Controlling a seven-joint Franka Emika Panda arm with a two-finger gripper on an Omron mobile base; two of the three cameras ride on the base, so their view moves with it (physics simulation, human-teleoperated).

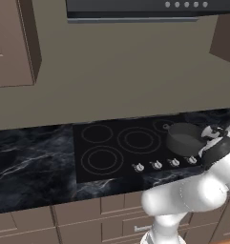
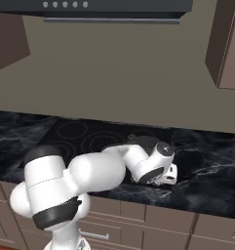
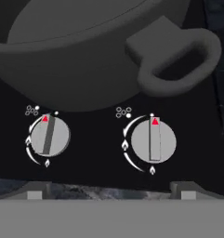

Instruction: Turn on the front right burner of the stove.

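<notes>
The stove point(image 1: 83, 143) is a glossy black glass cooktop with grey ring markings, set in the marbled counter. Several small silver knobs line its front edge. In the hand view, two of them show close up: a left knob point(image 3: 49, 135) and a right knob point(image 3: 153, 142). The right one has its bar and red mark pointing at the dot at the top of its dial; the left one's red mark is turned slightly left of its dot. My gripper point(image 3: 108, 191) is open and hovers just in front of these two knobs. Its fingertips point(image 3: 36, 190) are spread wide, touching neither. My hand point(image 2: 160, 166) hangs over the stove's right front corner.
A dark grey pot point(image 1: 185, 138) with loop handles point(image 3: 178, 65) sits on the right burner just behind the knobs. A range hood point(image 1: 150, 9) hangs above and wall cabinets point(image 1: 14, 43) flank it. Black marbled countertop point(image 1: 26, 162) runs on both sides.
</notes>
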